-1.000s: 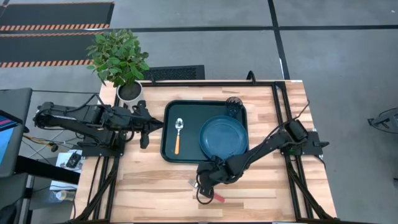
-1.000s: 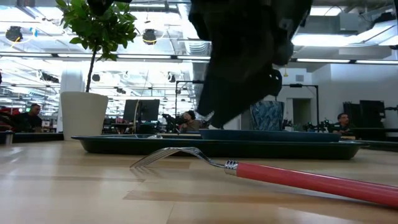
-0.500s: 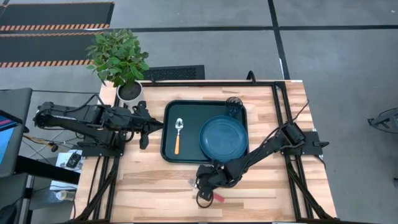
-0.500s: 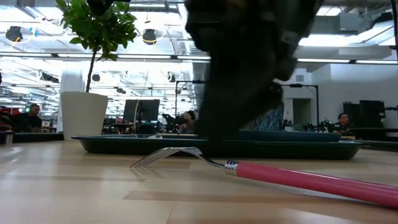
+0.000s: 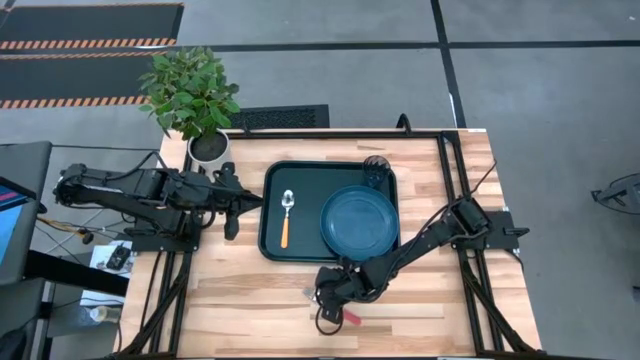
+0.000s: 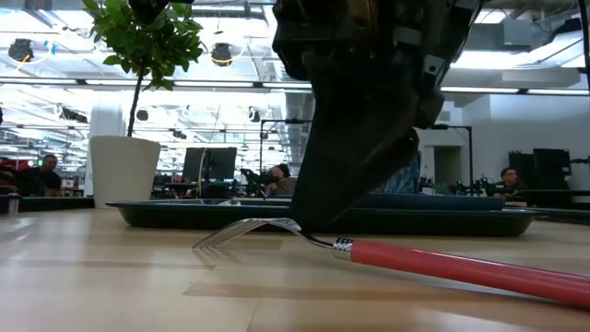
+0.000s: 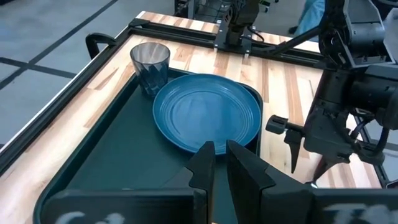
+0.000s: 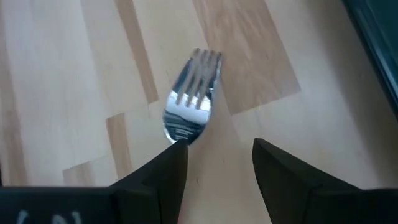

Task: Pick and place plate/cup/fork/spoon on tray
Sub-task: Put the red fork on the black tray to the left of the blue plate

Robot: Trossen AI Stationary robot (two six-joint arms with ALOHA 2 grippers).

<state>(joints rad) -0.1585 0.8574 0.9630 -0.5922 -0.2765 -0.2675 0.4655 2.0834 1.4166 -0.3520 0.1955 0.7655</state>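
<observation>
The fork (image 5: 345,314) lies on the wood near the table's front edge, in front of the tray (image 5: 272,240); its pink handle (image 6: 442,265) and tines (image 8: 194,93) rest flat. My right gripper (image 8: 217,152) is open, low over the fork's neck, fingers pointing down. The plate (image 5: 360,221), the cup (image 5: 376,171) and the spoon (image 5: 286,218) lie on the tray. My left gripper (image 5: 258,203) waits shut at the tray's left edge and holds nothing. My right gripper comes from above, and one finger (image 8: 166,168) stands right at the fork's neck (image 6: 318,240), just behind the tines. Whether it touches the fork, I cannot tell. The fork lies flat on the table.
A white plant pot (image 5: 208,148) with a green plant stands at the table's far left corner. Bare wood lies left and right of the fork along the near edge. People sit in the room beyond the table.
My right gripper has come down toward the fork, its fingers now reaching the fork's neck. The fork has stayed where it was.
</observation>
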